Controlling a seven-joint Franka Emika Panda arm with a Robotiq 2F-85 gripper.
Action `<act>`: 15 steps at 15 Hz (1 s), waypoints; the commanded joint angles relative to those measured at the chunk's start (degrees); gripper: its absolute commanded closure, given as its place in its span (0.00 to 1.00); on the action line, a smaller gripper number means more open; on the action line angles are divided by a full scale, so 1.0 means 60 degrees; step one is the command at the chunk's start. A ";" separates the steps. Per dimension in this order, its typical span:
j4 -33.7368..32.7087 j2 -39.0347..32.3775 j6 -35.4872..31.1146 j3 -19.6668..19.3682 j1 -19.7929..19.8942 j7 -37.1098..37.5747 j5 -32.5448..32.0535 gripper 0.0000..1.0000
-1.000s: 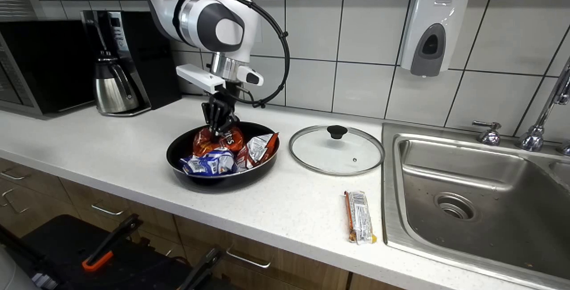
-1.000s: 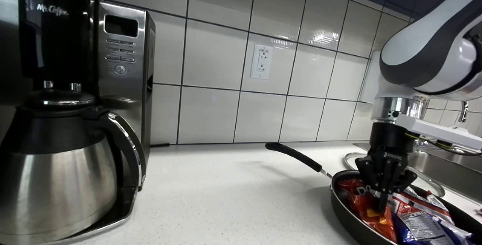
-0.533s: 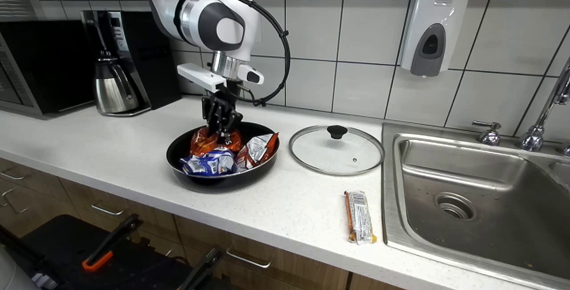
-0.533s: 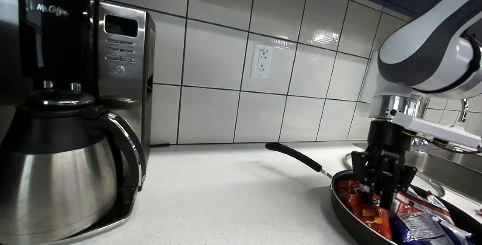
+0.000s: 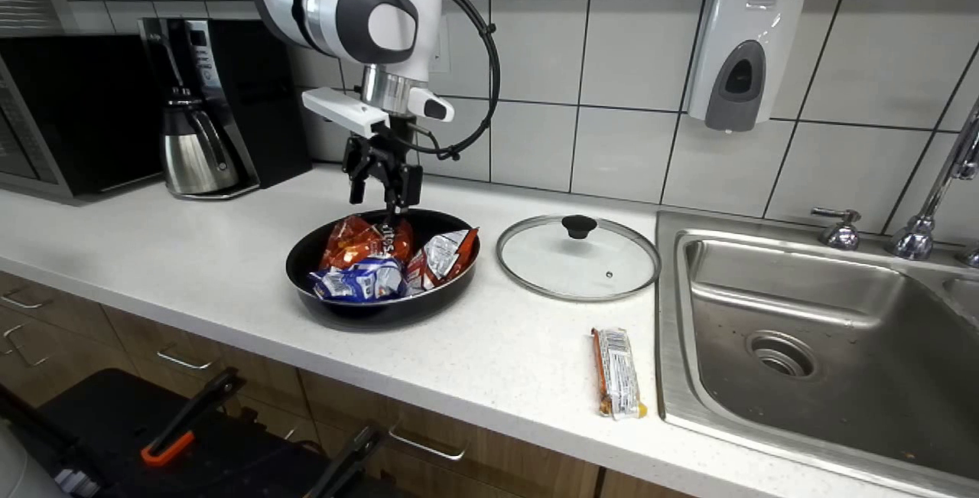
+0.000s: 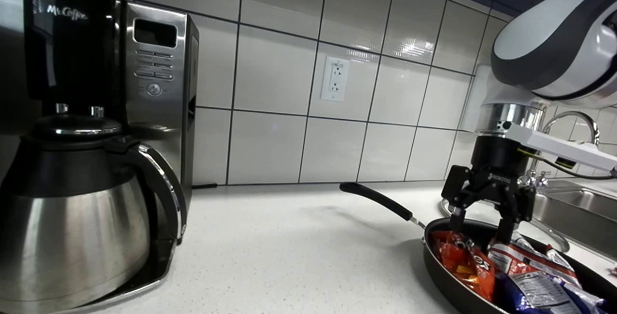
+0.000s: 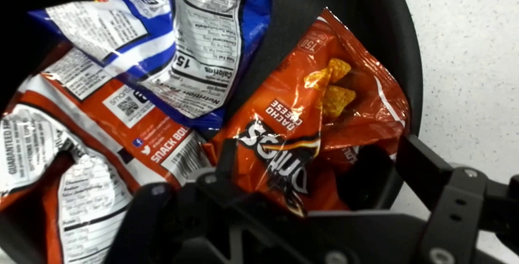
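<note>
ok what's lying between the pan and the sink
On the counter: the clear lid and, nearer the front edge, a wrapped bar; both show in an exterior view.

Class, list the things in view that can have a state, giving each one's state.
Gripper: open, gripping nothing.
Pan: uncovered.
Doritos bag: creased, in the pan.
Blue bag: crumpled, in the pan.
Red-and-white bag: crumpled, in the pan.
Glass lid: off the pan, lying flat.
Wrapped bar: lying flat.
Carafe: seated in the coffee maker.
Drawers: shut.
Wall outlet: nothing plugged in.
</note>
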State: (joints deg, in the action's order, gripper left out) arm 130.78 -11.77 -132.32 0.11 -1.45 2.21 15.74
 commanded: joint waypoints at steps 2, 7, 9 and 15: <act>0.0486 0.0999 0.0026 -0.0056 0.0154 0.0089 -0.0219 0.00; 0.0682 0.1563 0.0121 -0.0336 0.0397 -0.0203 -0.0172 0.00; 0.0730 0.1698 0.0131 -0.0495 0.0511 -0.0187 -0.0448 0.00; 0.0565 0.1596 0.0175 -0.0923 0.0869 -0.0192 -0.1698 0.00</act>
State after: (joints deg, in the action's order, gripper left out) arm 133.90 -3.37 -132.20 -4.85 2.35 1.95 8.75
